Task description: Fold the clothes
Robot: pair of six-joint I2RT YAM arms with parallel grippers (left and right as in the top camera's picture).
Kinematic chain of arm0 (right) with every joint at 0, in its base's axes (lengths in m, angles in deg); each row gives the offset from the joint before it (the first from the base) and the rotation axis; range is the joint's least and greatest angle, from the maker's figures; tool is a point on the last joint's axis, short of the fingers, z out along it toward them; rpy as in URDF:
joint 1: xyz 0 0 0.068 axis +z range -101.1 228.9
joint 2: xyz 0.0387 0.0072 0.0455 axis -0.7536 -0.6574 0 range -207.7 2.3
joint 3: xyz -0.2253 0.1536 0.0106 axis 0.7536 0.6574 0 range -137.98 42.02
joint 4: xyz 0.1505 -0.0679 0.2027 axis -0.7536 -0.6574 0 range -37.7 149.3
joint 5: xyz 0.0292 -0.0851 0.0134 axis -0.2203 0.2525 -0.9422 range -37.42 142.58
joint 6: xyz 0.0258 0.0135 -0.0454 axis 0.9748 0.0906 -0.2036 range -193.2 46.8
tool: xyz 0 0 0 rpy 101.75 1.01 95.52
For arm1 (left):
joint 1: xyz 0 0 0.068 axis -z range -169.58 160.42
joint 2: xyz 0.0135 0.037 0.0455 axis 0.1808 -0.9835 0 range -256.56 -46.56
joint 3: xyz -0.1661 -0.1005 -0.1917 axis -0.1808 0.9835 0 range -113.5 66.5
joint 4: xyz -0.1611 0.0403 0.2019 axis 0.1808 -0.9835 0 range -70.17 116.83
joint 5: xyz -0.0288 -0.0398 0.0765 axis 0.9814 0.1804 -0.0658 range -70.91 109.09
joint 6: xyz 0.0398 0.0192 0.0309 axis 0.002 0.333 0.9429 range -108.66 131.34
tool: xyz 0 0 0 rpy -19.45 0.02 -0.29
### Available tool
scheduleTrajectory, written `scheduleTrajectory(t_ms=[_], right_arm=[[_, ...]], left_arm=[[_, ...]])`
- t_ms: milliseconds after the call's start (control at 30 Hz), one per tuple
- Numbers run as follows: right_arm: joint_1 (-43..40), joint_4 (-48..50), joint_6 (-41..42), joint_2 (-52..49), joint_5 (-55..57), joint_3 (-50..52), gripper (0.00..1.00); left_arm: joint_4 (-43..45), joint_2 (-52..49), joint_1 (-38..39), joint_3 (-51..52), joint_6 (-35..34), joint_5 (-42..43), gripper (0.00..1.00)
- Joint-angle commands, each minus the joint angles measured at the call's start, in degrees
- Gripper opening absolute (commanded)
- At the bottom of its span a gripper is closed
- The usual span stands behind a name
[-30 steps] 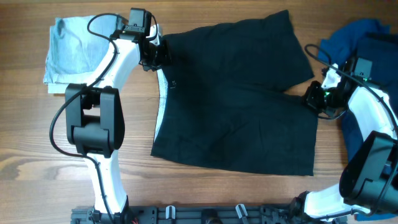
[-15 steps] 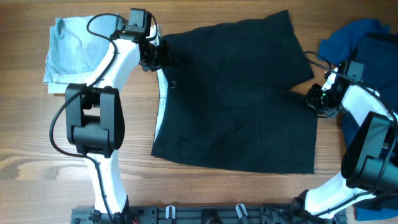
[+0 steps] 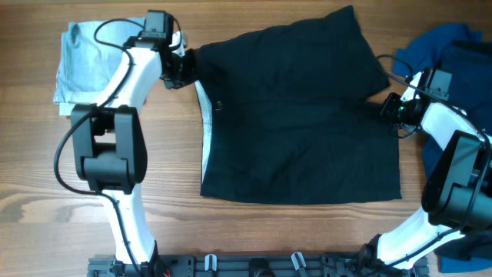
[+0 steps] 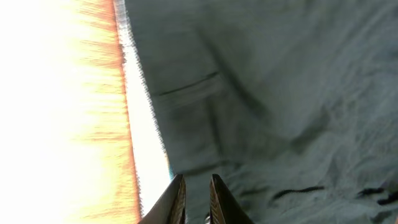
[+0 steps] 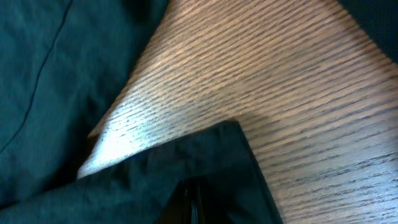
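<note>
The black shorts [image 3: 300,115] lie spread flat mid-table, with the whitish inner waistband [image 3: 204,131] along their left edge. My left gripper [image 3: 184,66] is at the waistband's far left corner. In the left wrist view its fingers [image 4: 196,190] are part open over the dark cloth [image 4: 280,93] beside the white band [image 4: 140,112]. My right gripper [image 3: 389,109] is at the shorts' right side, at the crotch notch. In the right wrist view its fingers [image 5: 194,202] are shut inside a black hem corner [image 5: 205,155].
A folded pale blue garment [image 3: 88,65] lies at the far left. A heap of dark blue garments [image 3: 453,54] lies at the right edge, behind my right arm. Bare wood table [image 3: 292,238] shows in front of the shorts.
My left gripper moved left. My right gripper moved away with the hem. The shorts are stretched squarer, their near edge shifted right.
</note>
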Motion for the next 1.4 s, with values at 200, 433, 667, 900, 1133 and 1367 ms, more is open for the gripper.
scheduleTrajectory(t_ms=[200,433,667,900,1133,1367], right_arm=[[0.0,-10.4,-1.0,9.1,-4.9,-2.5,0.04],[0.0,-20.9,2.1,17.7,-4.3,-2.5,0.14],[0.0,-32.1,9.0,23.3,1.0,-2.4,0.27],[0.0,-41.4,14.5,24.8,2.5,-2.2,0.27],[0.0,-50.0,26.7,24.8,8.0,-0.6,0.64],[-0.1,-57.0,51.6,24.9,16.9,5.8,0.62]], left_arm=[[-12.1,7.1,-2.9,-0.2,0.6,3.5,0.26],[-22.7,8.7,-3.3,-0.2,3.6,3.5,0.1],[-26.8,16.3,-2.2,-0.2,3.1,3.4,0.07],[-31.2,26.4,5.5,4.0,-1.8,-6.5,0.08],[-32.7,32.8,11.0,11.8,-4.1,-10.6,0.18],[-26.6,32.8,11.0,19.2,-4.0,-10.6,0.2]])
